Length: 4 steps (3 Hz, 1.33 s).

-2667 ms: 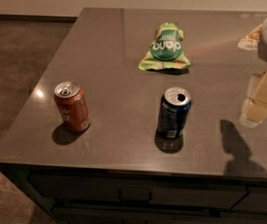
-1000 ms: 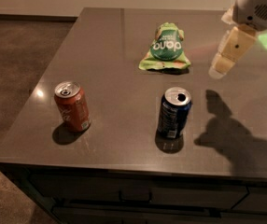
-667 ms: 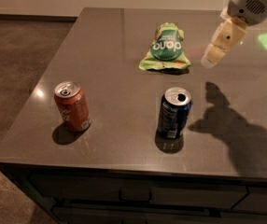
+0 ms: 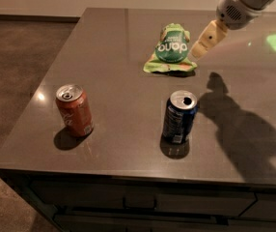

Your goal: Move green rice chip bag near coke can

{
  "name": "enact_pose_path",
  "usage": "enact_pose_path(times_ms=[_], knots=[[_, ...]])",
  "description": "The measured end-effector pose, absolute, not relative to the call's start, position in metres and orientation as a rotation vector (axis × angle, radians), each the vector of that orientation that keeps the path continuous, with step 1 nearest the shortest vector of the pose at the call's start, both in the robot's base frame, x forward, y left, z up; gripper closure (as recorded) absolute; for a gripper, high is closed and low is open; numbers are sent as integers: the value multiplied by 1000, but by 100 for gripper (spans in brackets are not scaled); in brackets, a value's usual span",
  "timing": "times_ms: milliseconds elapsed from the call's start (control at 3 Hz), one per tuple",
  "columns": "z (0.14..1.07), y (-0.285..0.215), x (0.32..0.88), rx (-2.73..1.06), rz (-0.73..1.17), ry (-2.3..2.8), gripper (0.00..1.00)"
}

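Observation:
The green rice chip bag lies flat on the far middle of the dark countertop, its dark green round panel facing up. The coke can stands upright near the front left. My gripper hangs above the counter just to the right of the bag, close to its right edge, coming down from the arm at the top right. It holds nothing that I can see.
A dark blue can stands upright at the front middle, between the bag and the counter's front edge. The arm's shadow falls on the right part. Floor lies to the left of the counter.
My gripper has moved left and away from the front, from the right side of the counter to just beside the bag's right edge. The bag and both cans have not moved.

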<state>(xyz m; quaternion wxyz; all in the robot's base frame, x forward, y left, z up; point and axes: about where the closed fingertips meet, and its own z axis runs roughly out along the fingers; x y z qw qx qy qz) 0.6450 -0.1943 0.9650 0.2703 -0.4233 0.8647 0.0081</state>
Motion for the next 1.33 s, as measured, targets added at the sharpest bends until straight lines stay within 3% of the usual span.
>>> enact_pose_path(times_ms=[1333], knots=[[914, -195, 764, -767, 65, 2392, 0]])
